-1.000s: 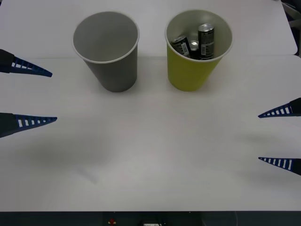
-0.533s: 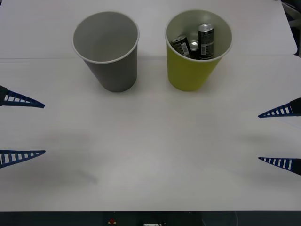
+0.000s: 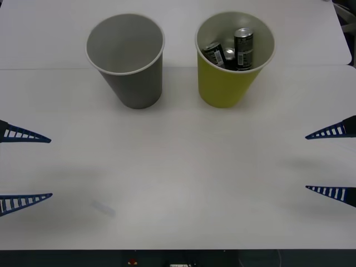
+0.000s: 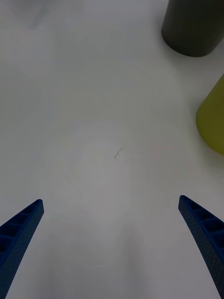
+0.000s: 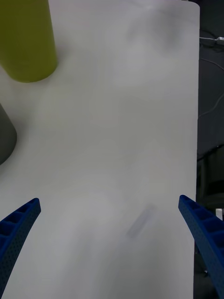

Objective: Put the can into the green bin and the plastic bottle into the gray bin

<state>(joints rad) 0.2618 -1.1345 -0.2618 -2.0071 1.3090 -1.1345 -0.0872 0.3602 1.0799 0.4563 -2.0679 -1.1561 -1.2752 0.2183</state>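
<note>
The gray bin [image 3: 127, 58] stands at the back left of the white table, its inside bare. Next to it on the right, the green bin [image 3: 233, 58] holds dark cans; one can [image 3: 243, 47] stands upright and two lean beside it. The plastic bottle is out of view. My left gripper [image 3: 50, 167] is open at the table's left edge, well in front of the gray bin, nothing between its fingers. My right gripper [image 3: 307, 162] is open at the right edge. The right wrist view shows the gray bin [image 4: 193, 28] and green bin [image 4: 213, 121] beyond the right gripper [image 4: 111, 201]. The left gripper [image 5: 109, 200] faces empty table.
A small pale strip [image 3: 103, 208] lies on the table near the front left, also seen as a strip [image 5: 141, 220] in the left wrist view. Past the table's front edge there is dark floor with cables.
My left gripper has drawn back toward the table's front and left edge, staying open. The right gripper, bins and cans have not moved.
</note>
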